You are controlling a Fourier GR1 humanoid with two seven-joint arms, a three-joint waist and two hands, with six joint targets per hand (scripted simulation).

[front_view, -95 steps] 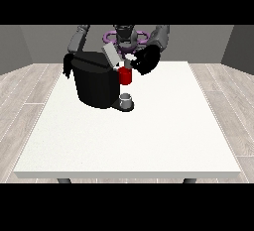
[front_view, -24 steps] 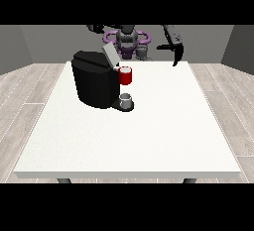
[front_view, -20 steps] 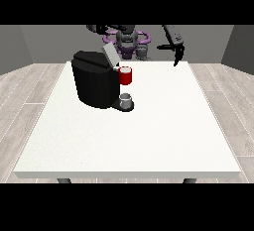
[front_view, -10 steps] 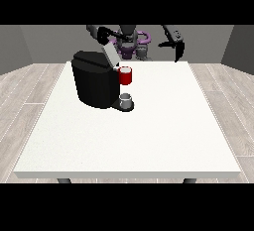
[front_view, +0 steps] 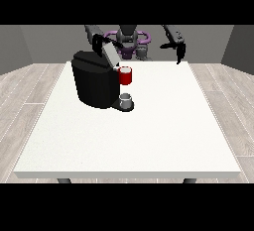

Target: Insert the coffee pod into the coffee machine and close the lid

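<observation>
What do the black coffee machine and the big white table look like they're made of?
The coffee machine looks like matte black plastic: dark, rounded body with only faint sheen; its raised lid is a paler grey, maybe plastic or metal. The table looks like a white laminate or painted board: flat, even, no grain and no glare. Neither can be told for certain.

The black coffee machine [front_view: 95,82] stood upright near the far left part of the white surface [front_view: 149,136]. Its grey lid [front_view: 111,54] was tilted up and open. The pod was visible in the red holder.
</observation>
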